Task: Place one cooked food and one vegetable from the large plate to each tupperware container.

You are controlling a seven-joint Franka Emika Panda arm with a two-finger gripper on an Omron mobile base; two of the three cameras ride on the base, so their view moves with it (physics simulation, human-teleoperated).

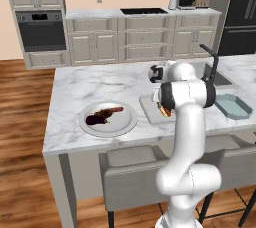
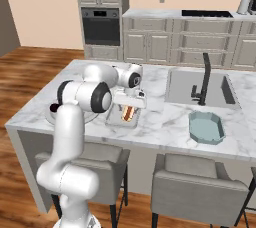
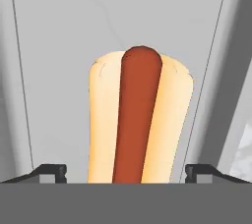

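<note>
A hot dog [image 3: 140,120], a reddish-brown sausage in a pale tan bun, is seen in the centre of the hand view, lying on the smooth grey floor of the pale rectangular container [image 3: 59,46]. The gripper [image 3: 126,171] is spread wide, its two dark fingertips [image 3: 49,170] standing at either side of the bun near the bottom of the frame, apart from it; nothing is held.

In the left base view the pale container [image 1: 150,109] is found at centre right, partly hidden by the arm. The large plate [image 1: 126,122] lies at centre left, carrying a dark purple vegetable [image 1: 96,118] and a reddish-brown piece of food [image 1: 114,109]. The teal container [image 1: 232,107], with cut corners, sits at the right edge.

All rest on a white marble table [image 1: 90,84] with a sink [image 2: 200,89] and black faucet [image 2: 204,79]. Grey stools [image 2: 192,189], wood flooring, cream cabinets and a wall oven [image 1: 41,30] are seen around it.
</note>
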